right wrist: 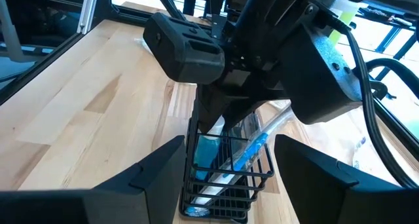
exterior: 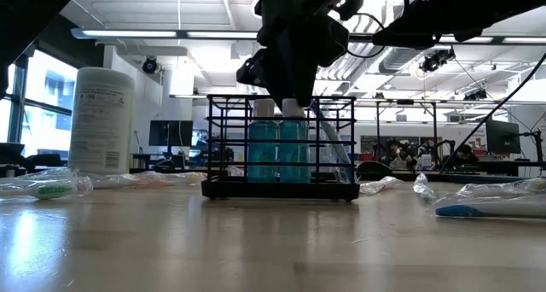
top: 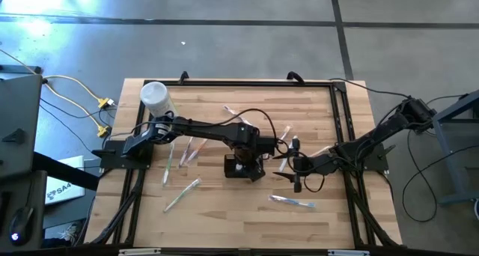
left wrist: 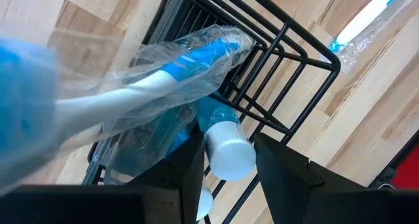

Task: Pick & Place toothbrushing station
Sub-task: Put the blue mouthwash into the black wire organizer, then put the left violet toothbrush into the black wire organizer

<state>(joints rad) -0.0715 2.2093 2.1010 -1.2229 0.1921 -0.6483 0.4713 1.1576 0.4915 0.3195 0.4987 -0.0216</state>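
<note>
Your left hand (left wrist: 226,168) sits over the toothbrushing station (exterior: 281,147), fingers spread around a white-capped bottle (left wrist: 226,152). Your right hand (right wrist: 226,178) waits beside it, fingers spread and holding nothing.

Wood, wire and crinkled plastic

Pale, smooth wood table (top: 224,218); matt black wire holder box (exterior: 281,147); glossy clear plastic wrap on toothbrush (left wrist: 196,60); matt white plastic container (exterior: 101,119).
</note>
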